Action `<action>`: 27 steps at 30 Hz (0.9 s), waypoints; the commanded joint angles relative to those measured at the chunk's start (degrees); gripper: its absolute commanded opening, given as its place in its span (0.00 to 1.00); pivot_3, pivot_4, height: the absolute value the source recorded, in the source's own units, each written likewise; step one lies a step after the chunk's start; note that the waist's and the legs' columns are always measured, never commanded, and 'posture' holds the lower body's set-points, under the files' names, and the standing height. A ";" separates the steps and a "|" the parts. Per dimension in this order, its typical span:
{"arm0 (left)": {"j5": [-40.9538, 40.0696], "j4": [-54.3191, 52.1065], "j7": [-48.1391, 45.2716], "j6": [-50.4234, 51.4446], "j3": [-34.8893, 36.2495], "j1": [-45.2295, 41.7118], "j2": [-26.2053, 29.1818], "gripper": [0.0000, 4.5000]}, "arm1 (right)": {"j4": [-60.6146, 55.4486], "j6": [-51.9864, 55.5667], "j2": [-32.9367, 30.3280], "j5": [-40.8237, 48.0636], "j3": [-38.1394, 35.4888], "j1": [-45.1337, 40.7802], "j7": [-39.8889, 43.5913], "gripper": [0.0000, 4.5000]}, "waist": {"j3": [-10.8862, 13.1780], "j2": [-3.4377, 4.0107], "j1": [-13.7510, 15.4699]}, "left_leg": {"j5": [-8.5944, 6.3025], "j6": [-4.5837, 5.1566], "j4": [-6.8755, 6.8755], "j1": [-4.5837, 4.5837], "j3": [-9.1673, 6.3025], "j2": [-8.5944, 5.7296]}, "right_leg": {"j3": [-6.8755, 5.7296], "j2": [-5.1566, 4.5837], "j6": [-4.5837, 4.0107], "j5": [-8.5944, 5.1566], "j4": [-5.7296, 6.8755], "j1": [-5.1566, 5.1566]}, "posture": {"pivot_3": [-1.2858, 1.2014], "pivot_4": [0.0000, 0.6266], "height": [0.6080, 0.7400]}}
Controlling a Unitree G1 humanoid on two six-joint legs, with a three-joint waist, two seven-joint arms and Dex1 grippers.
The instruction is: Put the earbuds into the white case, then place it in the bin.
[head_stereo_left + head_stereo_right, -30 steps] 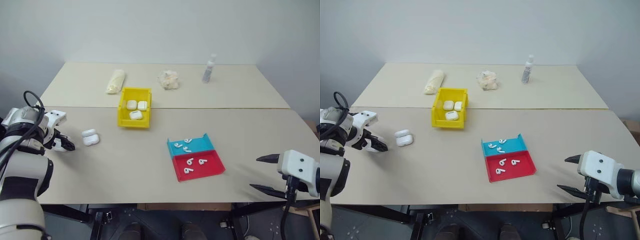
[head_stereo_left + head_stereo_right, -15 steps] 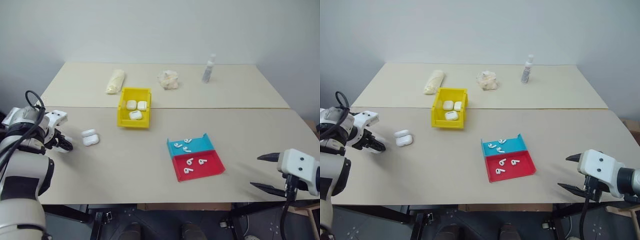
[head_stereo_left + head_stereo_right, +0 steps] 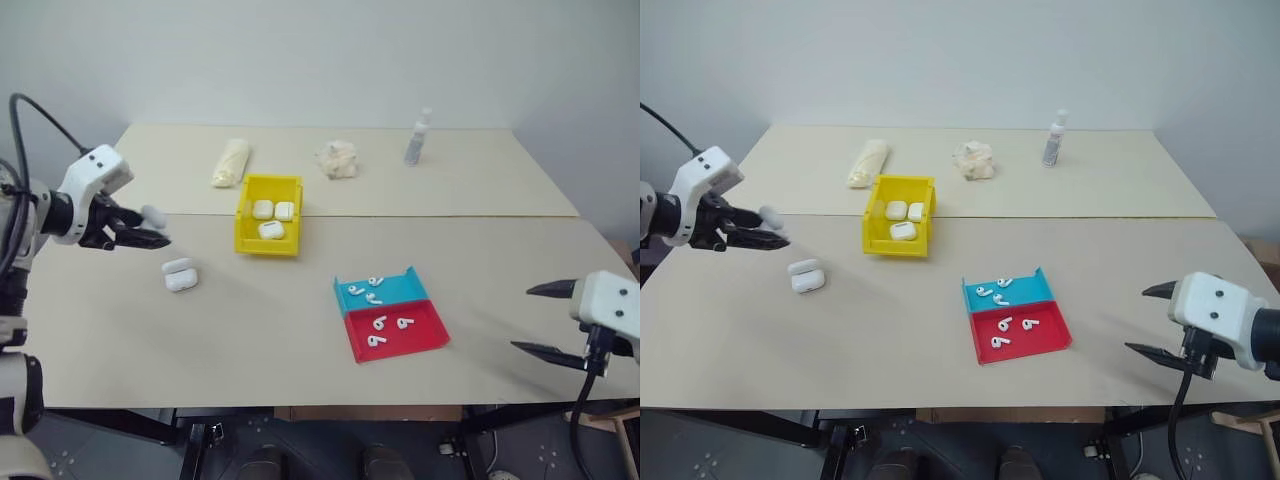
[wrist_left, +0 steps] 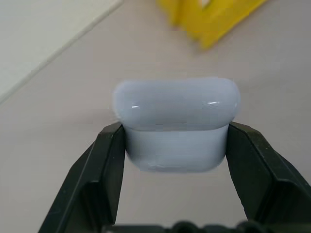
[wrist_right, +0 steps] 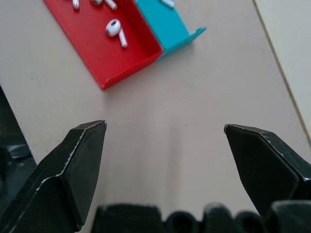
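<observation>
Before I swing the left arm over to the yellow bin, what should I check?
1. Left end effector grip on the white case: ok, a finger on each side, case lifted off the table.
2. Held case's lid shut: ok, as far as the left wrist view shows.
3. Earbuds inside that case: cannot tell.
4. Room in the yellow bin: probably ok, three cases inside with some floor free.
5. Right end effector out of the way: ok, open, at the table's near right edge.
6. Another white case on the table, apart from the held one: ok.
</observation>
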 commanded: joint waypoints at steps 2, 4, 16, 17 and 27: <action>-13.16 -18.10 5.32 -5.60 14.34 9.83 -10.26 0.62 | -2.59 4.39 -4.78 4.19 0.28 -3.32 3.05 1.00 | -0.07 0.11 0.10 | 0.00 0.00 0.01 0.01 0.01 0.01 | 0.02 0.00 -0.01 0.01 0.02 0.04 | 0.52 0.24 1.00; -15.55 -21.56 6.96 -8.45 15.17 13.26 -13.84 0.62 | -3.02 6.26 -6.92 5.38 2.28 -5.16 3.79 1.00 | -0.10 0.14 0.05 | -0.01 0.01 0.02 0.04 0.03 -0.02 | 0.05 -0.03 0.00 0.02 0.02 0.07 | 0.52 0.24 1.00; -21.43 -26.74 13.02 -28.76 4.91 26.59 -34.98 0.62 | 0.67 2.50 -10.42 1.56 32.89 -35.28 8.40 1.00 | -0.15 0.24 -0.15 | 0.00 0.00 -0.03 0.02 0.08 -0.03 | 0.14 0.00 -0.05 0.04 -0.12 -0.09 | 0.52 0.24 1.00; -20.89 -25.99 12.47 -31.12 3.88 27.37 -35.34 0.62 | 0.91 2.68 -9.88 0.37 35.41 -37.66 9.22 1.00 | -0.15 0.24 -0.09 | 0.00 0.00 -0.03 0.04 0.08 -0.03 | 0.15 0.00 -0.05 0.04 -0.12 -0.08 | 0.52 0.24 1.00; -16.86 -17.71 10.81 -48.16 -1.93 28.90 -36.35 0.62 | 0.88 6.96 -1.86 -12.11 53.66 -52.48 14.73 1.00 | -0.17 0.29 -0.03 | 0.00 0.00 -0.03 0.04 0.07 -0.06 | 0.14 -0.01 -0.05 0.04 -0.18 -0.11 | 0.52 0.24 1.00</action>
